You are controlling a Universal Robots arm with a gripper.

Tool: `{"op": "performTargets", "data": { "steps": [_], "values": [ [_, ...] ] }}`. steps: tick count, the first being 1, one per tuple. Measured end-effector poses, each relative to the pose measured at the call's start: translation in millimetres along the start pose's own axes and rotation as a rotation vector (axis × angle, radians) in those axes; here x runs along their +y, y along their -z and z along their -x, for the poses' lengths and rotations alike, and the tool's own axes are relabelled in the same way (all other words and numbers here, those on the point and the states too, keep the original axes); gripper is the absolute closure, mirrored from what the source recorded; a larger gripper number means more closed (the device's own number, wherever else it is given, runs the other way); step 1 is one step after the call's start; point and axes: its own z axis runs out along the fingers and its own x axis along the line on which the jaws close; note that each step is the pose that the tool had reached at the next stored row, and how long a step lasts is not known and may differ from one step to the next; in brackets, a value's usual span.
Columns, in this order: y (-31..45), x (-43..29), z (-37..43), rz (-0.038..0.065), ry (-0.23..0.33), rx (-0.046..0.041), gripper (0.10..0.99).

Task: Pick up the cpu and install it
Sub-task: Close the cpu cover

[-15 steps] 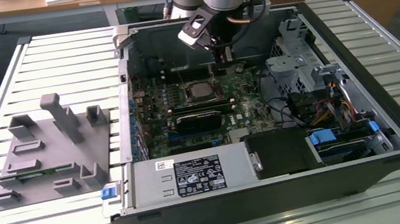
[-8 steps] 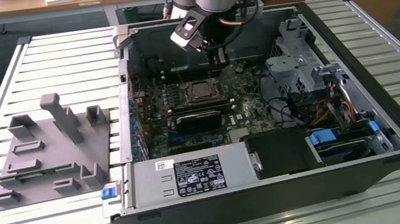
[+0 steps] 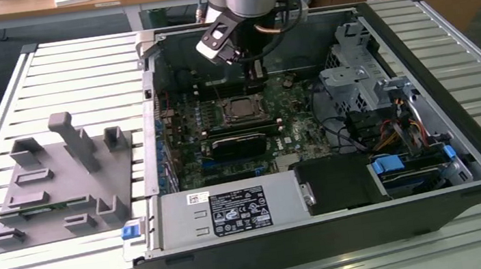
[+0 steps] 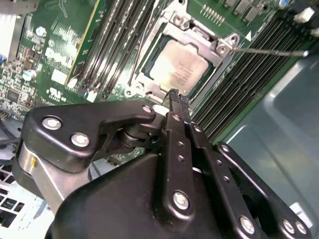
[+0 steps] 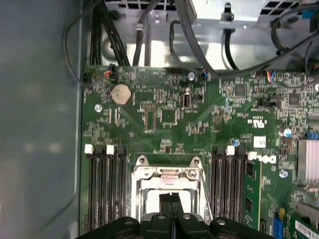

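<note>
Open computer case (image 3: 465,169) on slatted bench (image 3: 48,68), green motherboard (image 5: 164,119) inside, cpu (image 4: 178,66) seated in its metal-rimmed socket (image 4: 219,50), gripper (image 4: 175,99) just above it, fingers pressed together, holding nothing.

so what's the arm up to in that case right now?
The gripper hangs shut and empty inside the open computer case, just above the motherboard's socket. The cpu already lies in the socket, silver top up, with nothing touching it. The grey peg tray sits outside the case, at the exterior view's left.

Lab, slatted workbench (image 3: 49,75), open computer case (image 3: 459,121)
</note>
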Motion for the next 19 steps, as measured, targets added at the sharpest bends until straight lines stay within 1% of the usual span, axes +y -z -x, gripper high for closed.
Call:
{"op": "performTargets", "data": {
  "steps": [6,12,19],
  "values": [
    [-0.8,-2.6,-0.1,0.0,0.0,0.0,0.98],
    [-2.0,-11.2,-0.2,0.001,0.0,0.0,0.98],
    [-3.2,-16.3,-0.2,0.001,0.0,0.0,0.98]
  ]
}}
